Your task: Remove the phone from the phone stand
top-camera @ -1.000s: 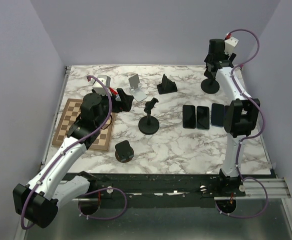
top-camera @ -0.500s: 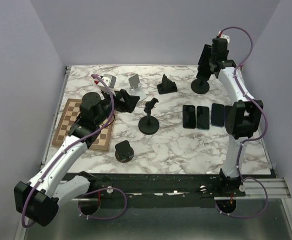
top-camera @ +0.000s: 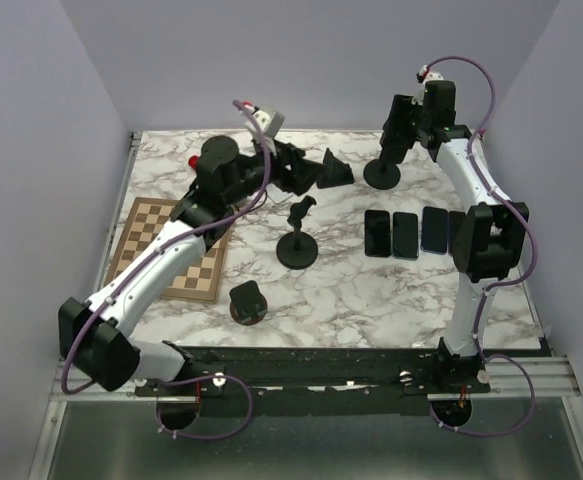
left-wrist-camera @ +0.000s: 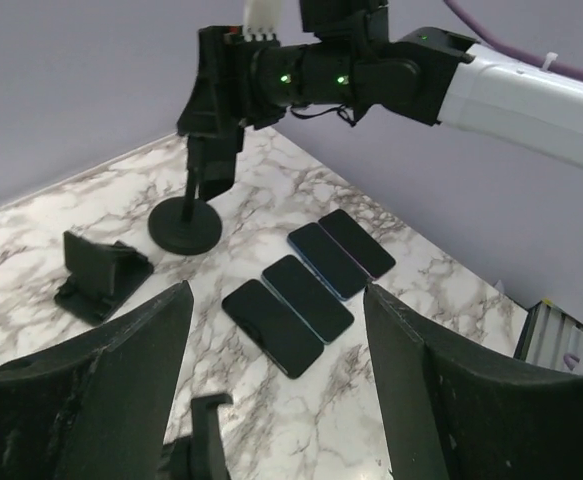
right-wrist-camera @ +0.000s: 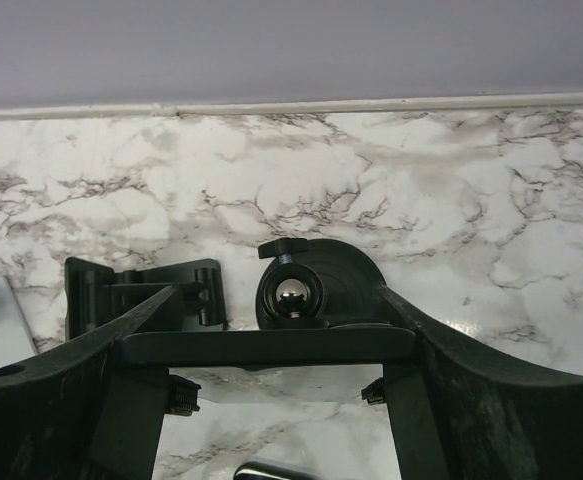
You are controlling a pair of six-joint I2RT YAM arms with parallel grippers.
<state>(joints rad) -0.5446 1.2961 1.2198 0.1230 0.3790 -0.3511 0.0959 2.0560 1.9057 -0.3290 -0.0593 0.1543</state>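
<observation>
The dark phone (right-wrist-camera: 266, 346) sits upright in the clamp of a black phone stand (top-camera: 381, 175) with a round base, at the back of the marble table. My right gripper (top-camera: 393, 128) comes down from above with its fingers (right-wrist-camera: 441, 380) pressed on both side edges of the phone; the stand's ball joint (right-wrist-camera: 293, 290) shows just behind it. From the left wrist view the same gripper (left-wrist-camera: 216, 85) stands over the stand's stem and base (left-wrist-camera: 184, 227). My left gripper (top-camera: 296, 172) hovers at the back middle, open (left-wrist-camera: 279, 296), with nothing in it.
Several phones (top-camera: 391, 233) lie flat in a row right of centre (left-wrist-camera: 301, 300). A black wedge stand (top-camera: 334, 170) sits just left of the held stand (left-wrist-camera: 99, 275). A pole stand (top-camera: 296, 248), a small black stand (top-camera: 248, 301) and a chessboard (top-camera: 166, 250) lie nearer.
My left arm has swung from over the chessboard up to the back middle, its jaws narrowing somewhat. The right gripper has moved left, and the stand's base has come along with it.
</observation>
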